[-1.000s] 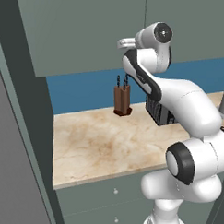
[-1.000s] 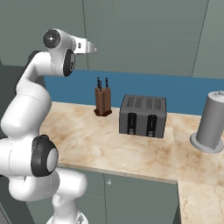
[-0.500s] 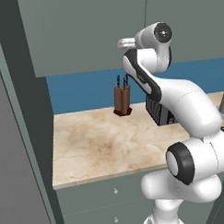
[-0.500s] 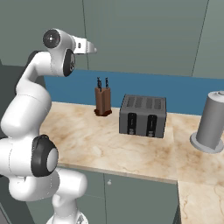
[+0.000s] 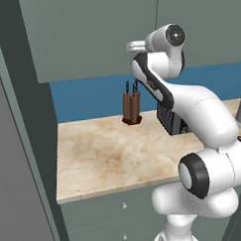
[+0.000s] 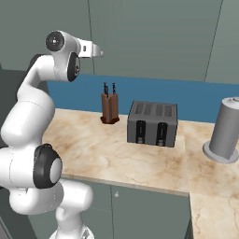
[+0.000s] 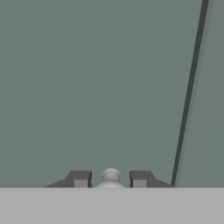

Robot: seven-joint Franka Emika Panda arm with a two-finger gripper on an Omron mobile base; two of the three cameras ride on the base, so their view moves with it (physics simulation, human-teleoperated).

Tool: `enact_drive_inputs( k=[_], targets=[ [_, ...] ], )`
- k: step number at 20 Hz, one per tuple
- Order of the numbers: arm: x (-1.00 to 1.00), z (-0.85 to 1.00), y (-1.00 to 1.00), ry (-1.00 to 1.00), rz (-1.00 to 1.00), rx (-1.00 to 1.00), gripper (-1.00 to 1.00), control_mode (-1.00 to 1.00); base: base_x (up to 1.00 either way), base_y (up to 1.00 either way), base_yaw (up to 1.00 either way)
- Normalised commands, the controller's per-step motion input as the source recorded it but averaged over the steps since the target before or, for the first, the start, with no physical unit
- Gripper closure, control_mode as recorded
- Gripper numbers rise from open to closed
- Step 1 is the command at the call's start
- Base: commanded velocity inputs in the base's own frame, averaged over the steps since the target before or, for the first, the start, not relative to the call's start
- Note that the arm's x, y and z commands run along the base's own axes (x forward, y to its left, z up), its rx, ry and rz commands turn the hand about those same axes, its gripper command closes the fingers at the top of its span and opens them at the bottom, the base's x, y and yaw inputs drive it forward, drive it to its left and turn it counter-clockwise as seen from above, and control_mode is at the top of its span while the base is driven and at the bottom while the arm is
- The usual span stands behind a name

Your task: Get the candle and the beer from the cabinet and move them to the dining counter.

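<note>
The grey-green upper cabinet (image 5: pixel 99 34) has its flat doors closed, so the candle and the beer are hidden behind them. My arm reaches up to the door, and the gripper (image 5: pixel 130 45) touches its face. From the right, the gripper (image 6: pixel 99 52) points at the cabinet (image 6: pixel 154 37) door. In the hand view, a small round knob (image 7: pixel 110 176) sits between my two fingertips (image 7: pixel 81 179), and the gripper (image 7: pixel 110 180) is open around it. A dark door seam (image 7: pixel 188 96) runs just right of the knob. The dining counter is out of view.
Below the cabinet lies a marble worktop (image 5: pixel 104 158) with a brown knife block (image 6: pixel 109 107), a dark toaster (image 6: pixel 153 124) and a grey cylinder (image 6: pixel 225 130). Grey-green drawers (image 5: pixel 112 217) sit under it. A tall dark panel (image 5: pixel 24 146) stands at the left.
</note>
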Motion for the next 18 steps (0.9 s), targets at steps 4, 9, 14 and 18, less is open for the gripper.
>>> enact_drive_inputs(
  k=[4,9,14,18],
  targets=[
    [0.00,0.00,0.00,0.00,0.00,0.00,1.00,-1.00,0.00,0.00,0.00],
    [0.00,0.00,0.00,0.00,0.00,0.00,1.00,-1.00,0.00,0.00,0.00],
    [0.00,0.00,0.00,0.00,0.00,0.00,1.00,-1.00,0.00,0.00,0.00],
    [-0.03,0.00,0.01,0.00,0.00,0.00,1.00,-1.00,0.00,0.00,0.00]
  ],
)
